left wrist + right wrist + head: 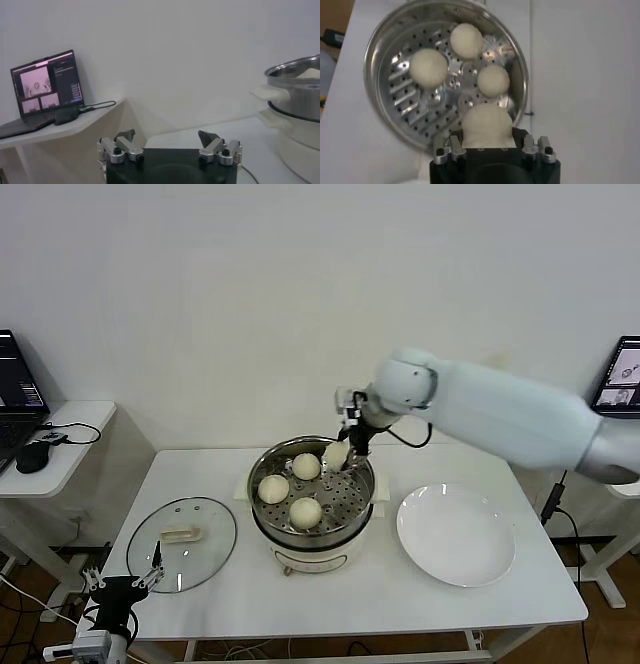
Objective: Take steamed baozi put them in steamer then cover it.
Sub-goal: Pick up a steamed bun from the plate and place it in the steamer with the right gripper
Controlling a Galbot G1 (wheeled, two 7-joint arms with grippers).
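Observation:
The steamer stands mid-table, a shiny steel pot on a white base. Three cream-white baozi lie on its perforated tray. My right gripper is over the pot's back right part, shut on another baozi just above the tray. Whether that bun touches the tray I cannot tell. The glass cover lies flat on the table left of the steamer. My left gripper waits off the table's front left corner, open and empty.
A white plate with nothing on it sits right of the steamer. A side desk with a laptop and a mouse stands at the left. A screen is at the far right.

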